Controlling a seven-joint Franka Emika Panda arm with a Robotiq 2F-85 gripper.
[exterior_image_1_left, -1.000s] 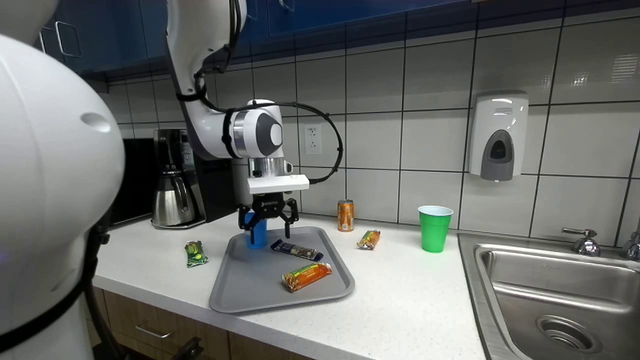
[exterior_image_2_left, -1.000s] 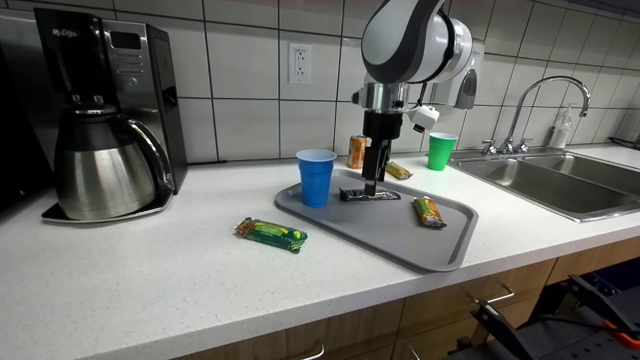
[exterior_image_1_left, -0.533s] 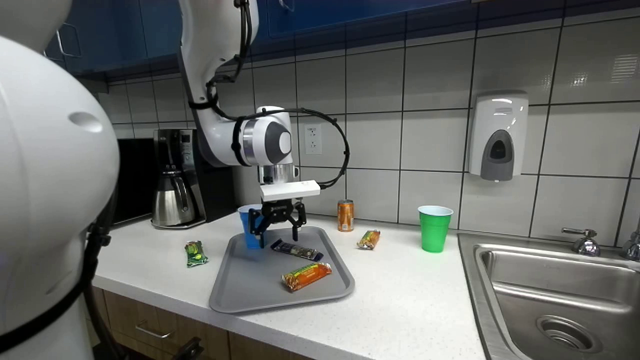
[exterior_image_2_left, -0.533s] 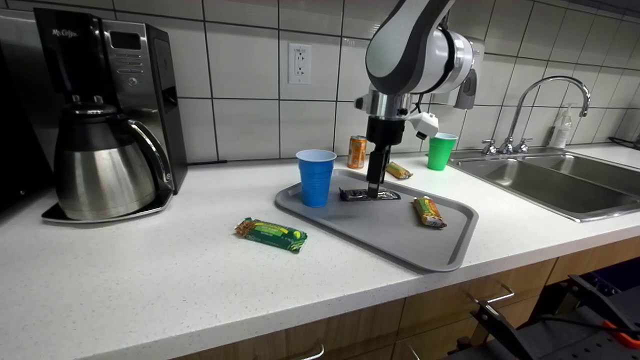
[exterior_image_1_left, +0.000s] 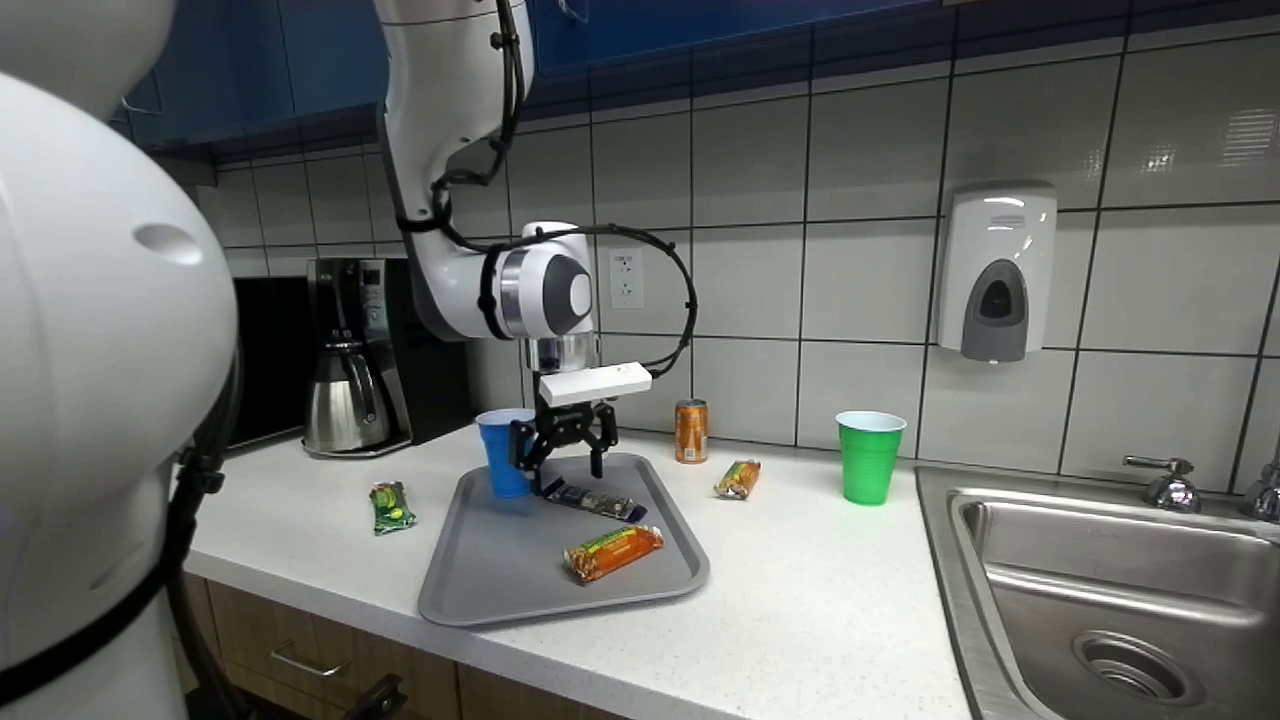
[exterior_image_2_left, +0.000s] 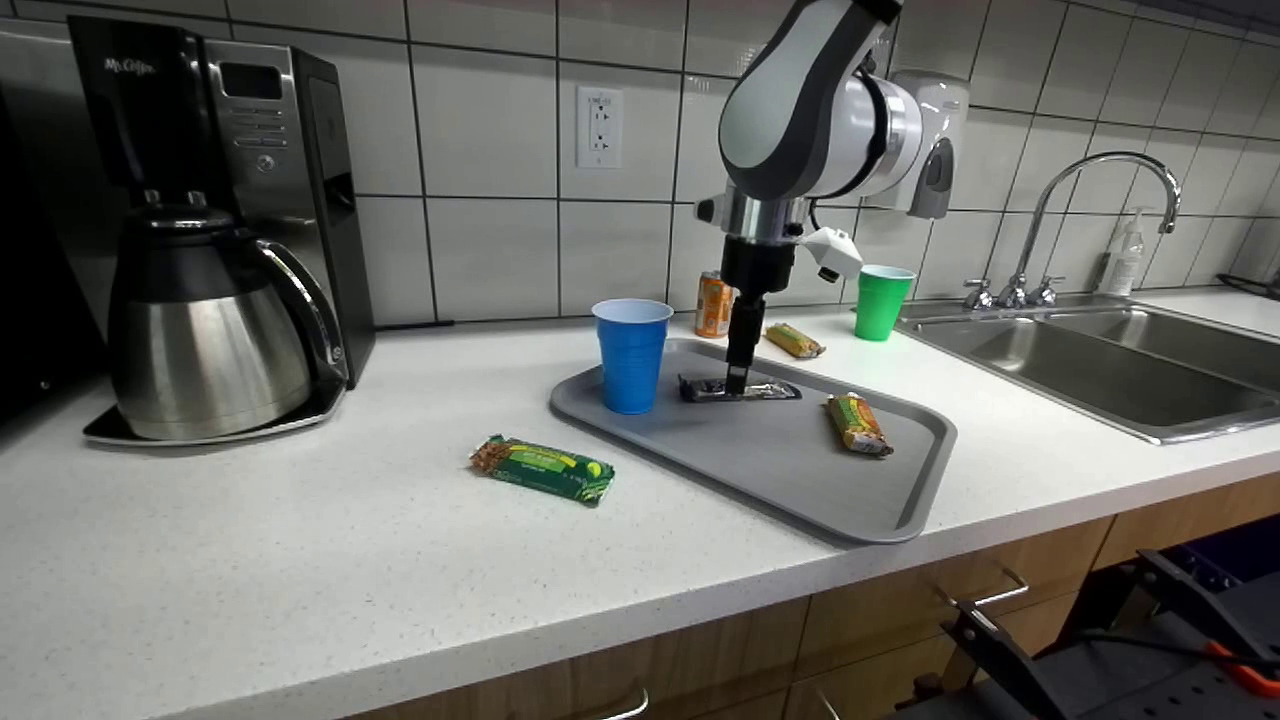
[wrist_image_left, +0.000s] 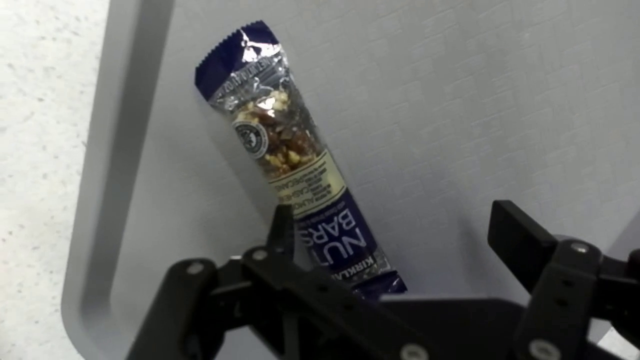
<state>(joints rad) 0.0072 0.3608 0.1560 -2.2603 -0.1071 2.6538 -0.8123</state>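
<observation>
My gripper (exterior_image_1_left: 567, 481) stands open low over the grey tray (exterior_image_1_left: 500, 570), pointing down. A nut bar (wrist_image_left: 305, 165) in a clear and purple wrapper lies flat on the tray, nearest to my fingers. In the wrist view its lower end sits between the jaws, close to the left finger (wrist_image_left: 283, 227), which hides part of its edge; the right finger (wrist_image_left: 520, 240) is well apart from it. Whether the left finger touches it I cannot tell. A blue cup (exterior_image_2_left: 632, 360) stands upright on the tray beside the gripper. An orange-wrapped bar (exterior_image_1_left: 613, 553) also lies on the tray.
A green-wrapped bar (exterior_image_2_left: 543, 468) lies on the counter near the coffee maker (exterior_image_2_left: 230, 250). Behind the tray are an orange can (exterior_image_1_left: 691, 431), another small bar (exterior_image_1_left: 738, 480) and a green cup (exterior_image_1_left: 870, 457). The sink (exterior_image_1_left: 1100, 600) lies beyond them, below the soap dispenser (exterior_image_1_left: 998, 270).
The arm has shifted toward the nut bar and come slightly lower, with the gripper turning a little. Its jaws have stayed open. The bars, cups and tray have not moved.
</observation>
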